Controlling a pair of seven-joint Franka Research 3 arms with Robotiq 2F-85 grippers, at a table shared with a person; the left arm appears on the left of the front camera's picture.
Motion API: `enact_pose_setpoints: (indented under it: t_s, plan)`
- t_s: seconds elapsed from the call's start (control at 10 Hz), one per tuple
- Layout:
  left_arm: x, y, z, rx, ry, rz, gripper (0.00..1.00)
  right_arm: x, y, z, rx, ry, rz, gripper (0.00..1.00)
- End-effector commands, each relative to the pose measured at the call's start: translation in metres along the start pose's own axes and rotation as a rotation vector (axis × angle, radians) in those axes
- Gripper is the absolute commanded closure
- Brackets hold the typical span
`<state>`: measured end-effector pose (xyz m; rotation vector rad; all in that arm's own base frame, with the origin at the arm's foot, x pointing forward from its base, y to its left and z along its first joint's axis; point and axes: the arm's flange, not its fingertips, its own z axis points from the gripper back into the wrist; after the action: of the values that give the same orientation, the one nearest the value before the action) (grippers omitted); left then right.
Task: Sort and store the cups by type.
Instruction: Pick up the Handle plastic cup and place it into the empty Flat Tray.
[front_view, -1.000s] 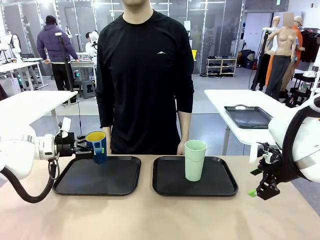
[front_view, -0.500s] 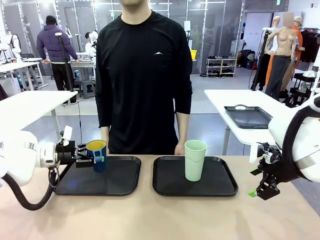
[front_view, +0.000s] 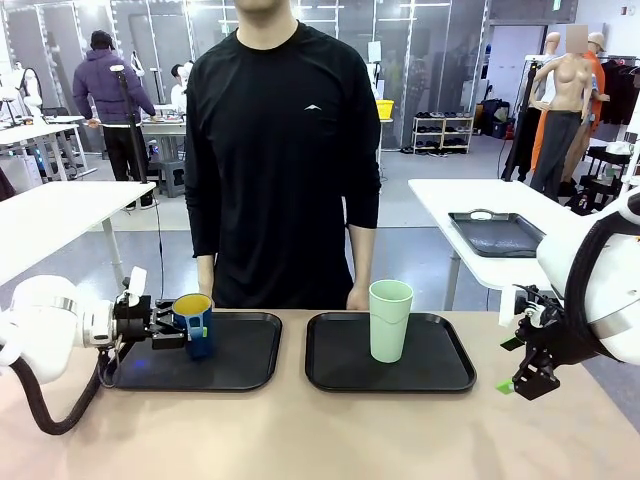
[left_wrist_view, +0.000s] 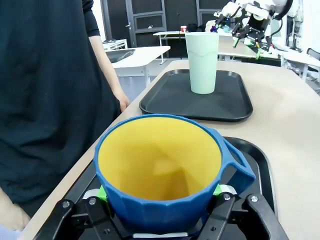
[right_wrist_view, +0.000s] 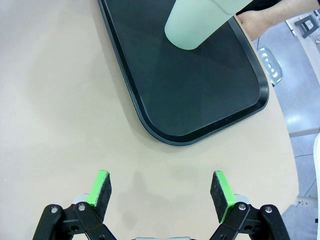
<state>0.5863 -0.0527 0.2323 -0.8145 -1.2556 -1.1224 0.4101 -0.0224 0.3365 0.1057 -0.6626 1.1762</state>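
The dark blue mug (front_view: 198, 335) with a yellow inside stands upright, low over the left black tray (front_view: 245, 355), at its middle. My left gripper (front_view: 182, 330) comes in from the left and is shut on it. In the left wrist view the green pads (left_wrist_view: 103, 192) press both sides of the mug (left_wrist_view: 160, 200), whose handle points right. I cannot tell whether its base touches the tray. The pale mint-green tumbler (front_view: 389, 320) stands upright on the right black tray (front_view: 340, 365). My right gripper (front_view: 522, 376) hangs open by the table's right edge, off that tray (right_wrist_view: 200, 95), with bare tabletop between its pads.
A person in a black shirt stands at the far side, with a hand (front_view: 357, 297) near the table edge behind the right tray. Bare tabletop (front_view: 320, 430) lies in front of both trays. A side table with another tray (front_view: 497, 233) stands at the back right.
My left gripper has come down with the blue mug, from above the tray to low over it. The right arm has not moved.
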Motion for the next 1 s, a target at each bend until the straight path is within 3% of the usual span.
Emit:
enact_pose_setpoints:
  t_s: [0.0,0.4,0.6,0.9]
  plan:
    - [-0.009,0.007,-0.004,-0.011,-0.014,-0.017,0.23,0.000,-0.001,0.000,-0.006,-0.005,-0.005,0.00]
    - [-0.022,0.008,-0.003,-0.017,-0.020,0.003,0.23,0.000,-0.001,0.000,-0.006,-0.005,-0.005,0.00]
    - [-0.023,0.007,-0.002,-0.025,-0.014,0.014,0.03,0.000,-0.001,0.000,-0.006,-0.005,-0.005,0.00]
    - [-0.020,0.008,0.003,-0.010,-0.017,0.016,0.00,0.000,-0.001,0.000,-0.006,-0.005,-0.005,0.00]
